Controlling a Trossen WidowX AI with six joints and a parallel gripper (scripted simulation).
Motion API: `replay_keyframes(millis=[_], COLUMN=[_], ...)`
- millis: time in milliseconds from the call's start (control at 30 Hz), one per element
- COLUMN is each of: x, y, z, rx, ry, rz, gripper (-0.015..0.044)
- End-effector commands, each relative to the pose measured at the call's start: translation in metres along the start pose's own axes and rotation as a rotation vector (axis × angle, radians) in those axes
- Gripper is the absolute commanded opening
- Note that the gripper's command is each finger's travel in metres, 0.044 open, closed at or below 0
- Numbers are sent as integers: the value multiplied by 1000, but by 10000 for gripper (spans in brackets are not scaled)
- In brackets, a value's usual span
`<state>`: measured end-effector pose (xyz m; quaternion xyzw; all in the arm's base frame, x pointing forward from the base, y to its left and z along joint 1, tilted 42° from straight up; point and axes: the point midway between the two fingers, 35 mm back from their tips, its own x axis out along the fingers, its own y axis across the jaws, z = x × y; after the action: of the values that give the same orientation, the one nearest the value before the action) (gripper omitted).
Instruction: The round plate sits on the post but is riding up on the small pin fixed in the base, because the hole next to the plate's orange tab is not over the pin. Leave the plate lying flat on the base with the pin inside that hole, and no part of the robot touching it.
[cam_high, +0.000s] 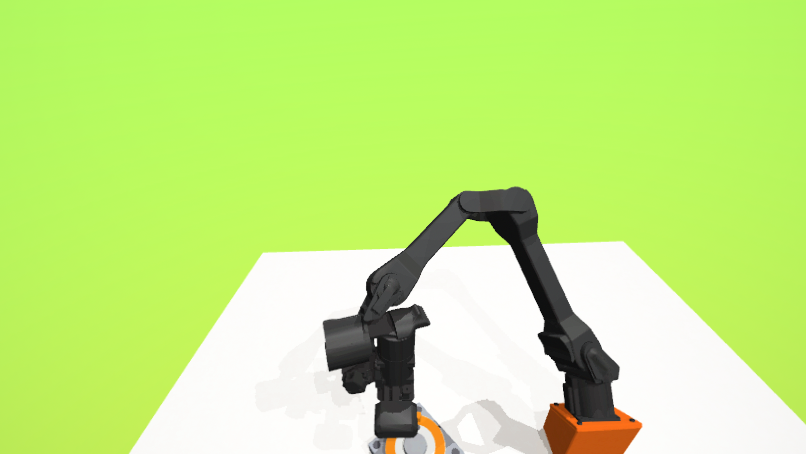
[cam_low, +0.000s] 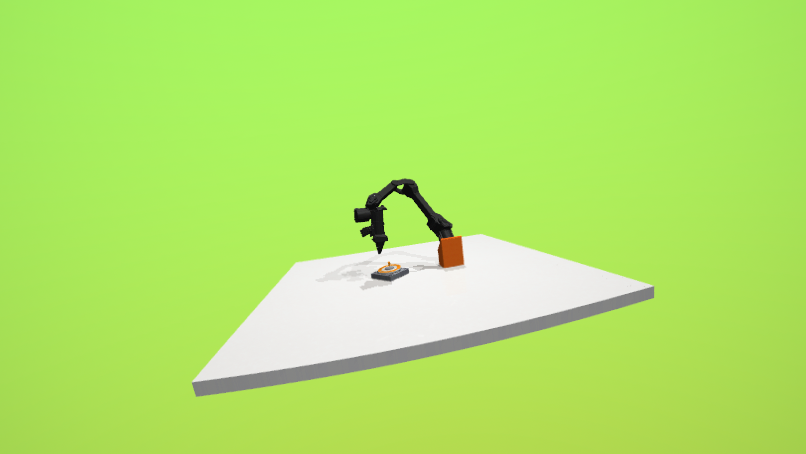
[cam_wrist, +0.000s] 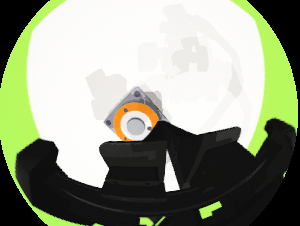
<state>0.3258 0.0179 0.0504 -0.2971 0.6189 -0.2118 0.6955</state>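
The round orange plate (cam_wrist: 134, 122) sits on the grey post of a square grey base (cam_wrist: 133, 114) on the white table. It shows small in the exterior view (cam_low: 389, 269), with its orange tab standing up, and at the bottom edge of the top view (cam_high: 417, 442). My gripper (cam_low: 380, 249) points straight down, a little above and just to the left of the plate, touching nothing. Its fingers are shut and empty; in the wrist view (cam_wrist: 163, 156) they close together just below the plate. The pin and the hole are too small to make out.
The arm's orange pedestal (cam_low: 450, 251) stands on the table behind and to the right of the base, also visible in the top view (cam_high: 589, 431). The table edge lies far from the base on all sides.
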Motion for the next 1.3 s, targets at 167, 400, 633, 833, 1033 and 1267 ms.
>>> replay_keyframes(millis=[167,400,633,833,1033,1267], x=[4,38,51,51,50,50], y=[-6,-5,-5,-6,-7,-6], z=[-19,-21,-23,-27,-35,-44], rx=[44,44,44,44,44,44], ry=[70,70,70,70,70,71], rz=[16,16,14,14,14,14], gripper=[0,0,0,0,0,0])
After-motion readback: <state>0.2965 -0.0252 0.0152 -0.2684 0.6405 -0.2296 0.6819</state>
